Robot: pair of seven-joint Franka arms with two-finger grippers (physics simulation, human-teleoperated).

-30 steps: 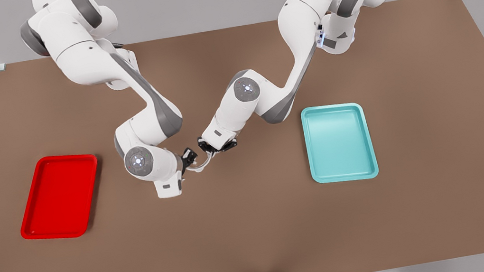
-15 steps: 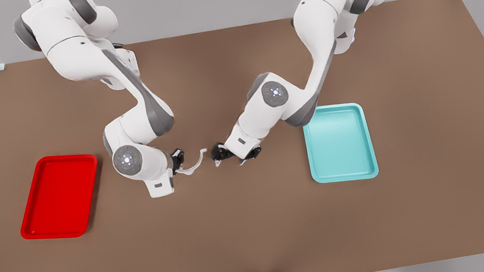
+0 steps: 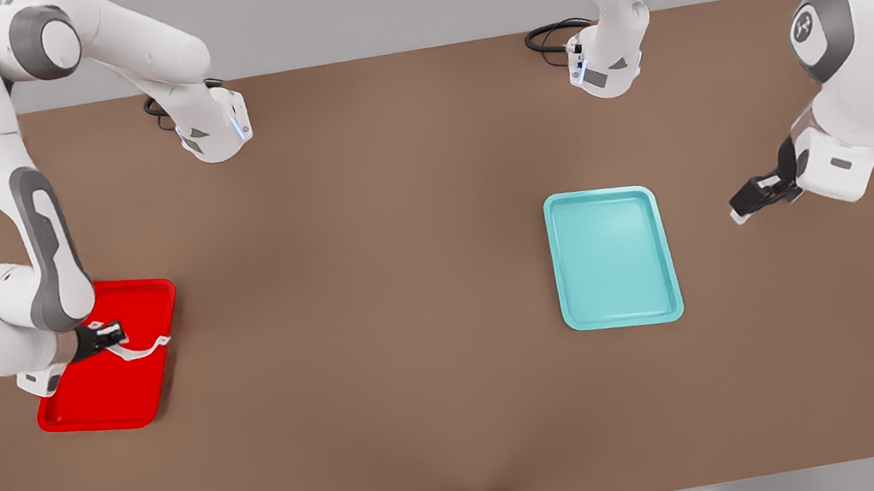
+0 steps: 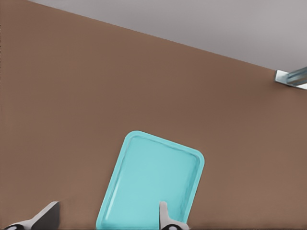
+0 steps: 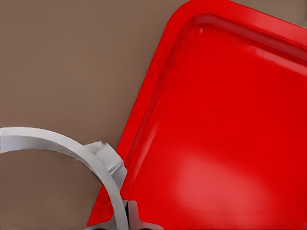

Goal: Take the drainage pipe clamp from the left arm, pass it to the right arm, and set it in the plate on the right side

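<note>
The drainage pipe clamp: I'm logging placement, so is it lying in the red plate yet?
No: the drainage pipe clamp is pinched in the right hand, hanging over the red plate's edge.

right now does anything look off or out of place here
Nothing spilled or damaged. The drainage pipe clamp is held by the right gripper over the plate's edge, one end overhanging the rim. The left gripper is open and empty.
</note>
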